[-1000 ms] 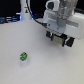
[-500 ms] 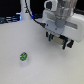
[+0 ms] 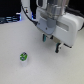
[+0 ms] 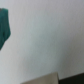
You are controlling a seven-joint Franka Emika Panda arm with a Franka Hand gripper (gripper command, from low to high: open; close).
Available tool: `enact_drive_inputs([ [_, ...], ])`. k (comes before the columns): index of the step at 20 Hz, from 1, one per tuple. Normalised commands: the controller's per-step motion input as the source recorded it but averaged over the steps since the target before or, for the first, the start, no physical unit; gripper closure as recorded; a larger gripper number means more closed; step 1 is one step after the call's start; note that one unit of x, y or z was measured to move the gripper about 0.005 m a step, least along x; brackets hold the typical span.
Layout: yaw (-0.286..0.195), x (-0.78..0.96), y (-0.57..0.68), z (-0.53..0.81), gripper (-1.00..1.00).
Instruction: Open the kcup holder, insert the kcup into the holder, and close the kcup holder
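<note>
The kcup, a tiny white cup with a green speckled top, stands alone on the white table toward the exterior view's lower left. My gripper hangs above the table well to the exterior view's right of the cup, open with nothing between its fingers. One teal fingertip shows in the wrist view over bare white table. The kcup holder cannot be made out in either view. The cup does not appear in the wrist view.
Dark clutter and cables lie along the table's back edge at the exterior view's upper left. A pale strip with a dark corner beside it shows in the wrist view, too blurred to identify.
The gripper has drifted slightly lower and toward the exterior view's left, a little closer to the kcup. The kcup has not moved.
</note>
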Motion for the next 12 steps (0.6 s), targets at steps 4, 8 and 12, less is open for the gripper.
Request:
enact_drive_inputs([
  [4,-0.265,0.00,-0.49,0.09,-1.00],
  [8,-0.291,0.00,-0.44,0.00,-1.00],
  [12,-0.292,0.00,-0.44,0.00,-1.00],
])
